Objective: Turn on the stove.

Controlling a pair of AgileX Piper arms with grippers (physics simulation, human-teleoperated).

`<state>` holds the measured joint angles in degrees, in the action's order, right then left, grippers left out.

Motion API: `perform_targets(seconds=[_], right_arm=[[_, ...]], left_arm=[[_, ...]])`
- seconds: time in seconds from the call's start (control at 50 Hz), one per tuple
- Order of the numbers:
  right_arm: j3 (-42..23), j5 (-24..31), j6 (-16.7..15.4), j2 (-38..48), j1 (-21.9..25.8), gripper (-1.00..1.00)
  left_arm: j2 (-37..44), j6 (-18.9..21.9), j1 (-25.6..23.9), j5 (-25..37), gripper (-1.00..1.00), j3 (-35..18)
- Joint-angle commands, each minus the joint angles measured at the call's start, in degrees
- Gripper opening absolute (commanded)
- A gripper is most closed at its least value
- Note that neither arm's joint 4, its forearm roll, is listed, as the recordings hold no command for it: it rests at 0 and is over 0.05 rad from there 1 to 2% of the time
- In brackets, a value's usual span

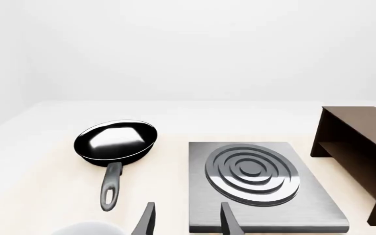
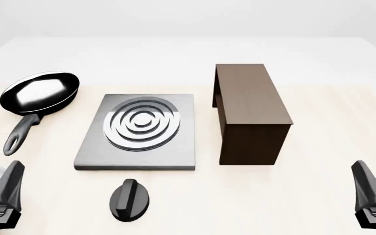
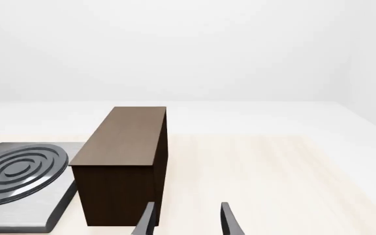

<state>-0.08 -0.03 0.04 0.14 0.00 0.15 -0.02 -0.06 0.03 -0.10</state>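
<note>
Front view looks down from above the near table edge. Both wrist views sit low, facing forward — left beside the stove (image 1: 266, 215), right beside the cabinet (image 3: 126, 166) — sharing both.

Brushed-grey stove (image 2: 175, 147) with silver rings, black knob (image 2: 130, 199), dark brown cabinet (image 2: 250, 98)

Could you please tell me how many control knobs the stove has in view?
1: a black oval knob lies on the table just in front of the stove, nearer the left gripper. No others show.
</note>
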Motion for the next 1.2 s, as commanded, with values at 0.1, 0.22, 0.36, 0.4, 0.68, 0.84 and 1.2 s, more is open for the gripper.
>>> perform_targets(seconds=[0.1,0.22,0.36,0.4,0.68,0.84,1.2], right_arm=[[-0.2,-0.1,0.1,0.3,0.0,1.0],[-0.2,-0.1,0.1,0.3,0.0,1.0],[-0.2,-0.1,0.0,0.3,0.0,1.0],[-0.2,-0.1,0.0,0.3,0.0,1.0],[-0.2,-0.1,-0.1,0.2,-0.3,1.0],[-0.2,-0.1,-2.4,0.0,-1.0,1.0],[-0.2,-0.1,-0.9,0.1,-1.2,1.0]], left_arm=[[0.1,-0.3,-0.1,0.5,1.0,-0.4],[0.0,-0.2,0.4,0.6,1.0,-0.4],[-0.1,-1.2,-0.2,5.0,1.0,-4.9],[-0.1,-1.9,-1.7,7.2,1.0,-5.9],[9.4,0.4,-2.8,16.7,1.0,-17.7],[13.7,-0.4,-5.7,20.1,1.0,-22.2],[26.8,-1.3,-7.4,24.5,1.0,-27.6]])
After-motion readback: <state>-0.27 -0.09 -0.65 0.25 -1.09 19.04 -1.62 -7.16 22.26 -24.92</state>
